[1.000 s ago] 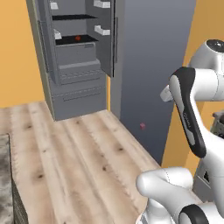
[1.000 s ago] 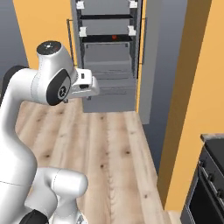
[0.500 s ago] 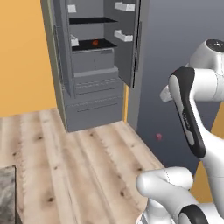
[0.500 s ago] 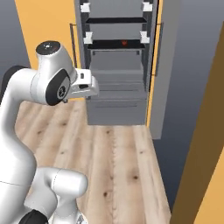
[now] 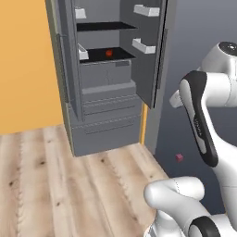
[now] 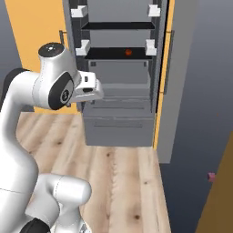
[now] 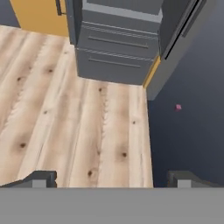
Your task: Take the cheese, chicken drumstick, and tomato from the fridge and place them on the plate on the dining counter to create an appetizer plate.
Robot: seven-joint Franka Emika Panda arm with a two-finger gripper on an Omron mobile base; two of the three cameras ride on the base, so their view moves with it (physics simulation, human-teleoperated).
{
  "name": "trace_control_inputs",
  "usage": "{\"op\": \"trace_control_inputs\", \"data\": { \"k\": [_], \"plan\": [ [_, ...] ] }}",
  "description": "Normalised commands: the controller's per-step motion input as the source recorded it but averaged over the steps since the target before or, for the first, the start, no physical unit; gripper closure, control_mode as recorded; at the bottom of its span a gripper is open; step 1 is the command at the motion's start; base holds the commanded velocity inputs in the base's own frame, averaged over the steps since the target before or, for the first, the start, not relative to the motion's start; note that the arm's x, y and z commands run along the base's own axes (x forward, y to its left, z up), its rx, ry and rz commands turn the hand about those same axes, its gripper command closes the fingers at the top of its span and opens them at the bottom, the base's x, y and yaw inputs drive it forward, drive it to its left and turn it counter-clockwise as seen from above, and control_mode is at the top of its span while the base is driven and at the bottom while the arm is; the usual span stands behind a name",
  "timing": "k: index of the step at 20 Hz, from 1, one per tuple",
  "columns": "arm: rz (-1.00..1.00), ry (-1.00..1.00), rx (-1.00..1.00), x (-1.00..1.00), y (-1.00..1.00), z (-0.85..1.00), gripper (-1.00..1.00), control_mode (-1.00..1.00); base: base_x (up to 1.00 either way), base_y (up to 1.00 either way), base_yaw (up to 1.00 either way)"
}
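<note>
The fridge [image 5: 106, 78] stands ahead of the robot with both doors swung wide, on the floor [image 5: 69, 185] and against the back wall [image 5: 25, 65]. Inside, the tomato [image 5: 109, 53] sits on the lower of two shelves [image 6: 119, 54], about midway back; door bins [image 5: 143, 45] hang on either door. Drawers [image 6: 120, 123] are stacked below that shelf. A small cube [image 5: 179, 158], perhaps a marker, sits low on the side panel to the right of the fridge.
</note>
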Motion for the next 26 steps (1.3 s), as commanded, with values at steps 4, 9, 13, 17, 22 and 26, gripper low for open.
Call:
{"op": "trace_control_inputs", "data": {
  "k": [4,9,13,17,22,26],
  "plan": [
    [0.0,0.0,0.0,0.0,0.0,0.0,-1.0,1.0,1.0,-0.01,0.13],
    [0.0,0.0,0.0,0.0,0.0,0.0,-1.0,1.0,1.0,-0.18,0.07],
    [0.0,0.0,0.0,0.0,0.0,0.0,-1.0,1.0,1.0,-0.34,0.01],
    [0.0,0.0,0.0,0.0,0.0,0.0,-1.0,1.0,1.0,-0.36,0.0],
    [0.0,0.0,0.0,0.0,0.0,0.0,-1.0,1.0,1.0,-0.19,0.0],
    [0.0,0.0,0.0,0.0,0.0,0.0,-1.0,1.0,1.0,0.0,0.02]
  ]
}}
